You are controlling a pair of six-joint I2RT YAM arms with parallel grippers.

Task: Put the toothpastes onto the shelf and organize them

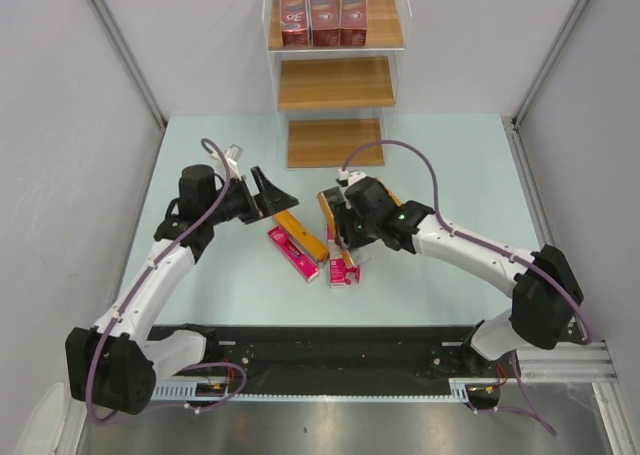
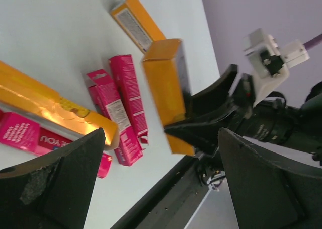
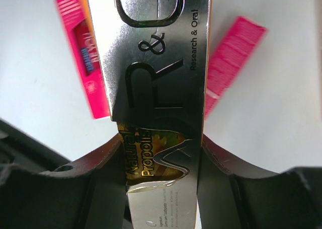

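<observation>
Cartons of toothpaste are split between the shelf and the desk. Three dark red cartons (image 1: 323,12) marked "3D" stand upright, side by side and touching, on the top board of the shelf (image 1: 336,83). The shelf sits at the far side of the pale green desk (image 1: 450,165).

Near the middle of the desk, in front of the shelf's lowest step, the right pincer (image 1: 340,230) grips an orange carton (image 2: 163,83) across its width. The carton is clamped between both fingers (image 3: 95,188) and held at a slant. From the right wrist its shiny face reads "R&O" and "Natural Propolis". I cannot tell whether its lower end touches the desk.

The left pincer (image 1: 272,191) hangs wide open with nothing between its fingers. It is just left of the loose cartons and points toward the right pincer.

Between the two pincers a second orange carton (image 1: 300,233) lies flat on a diagonal. A pink carton (image 1: 292,254) lies parallel to it, right against its near side. Two more pink cartons (image 2: 127,88) lie side by side on the desk just below the right pincer. A third orange carton (image 2: 136,20) lies flat beyond that pincer, nearer the shelf.
</observation>
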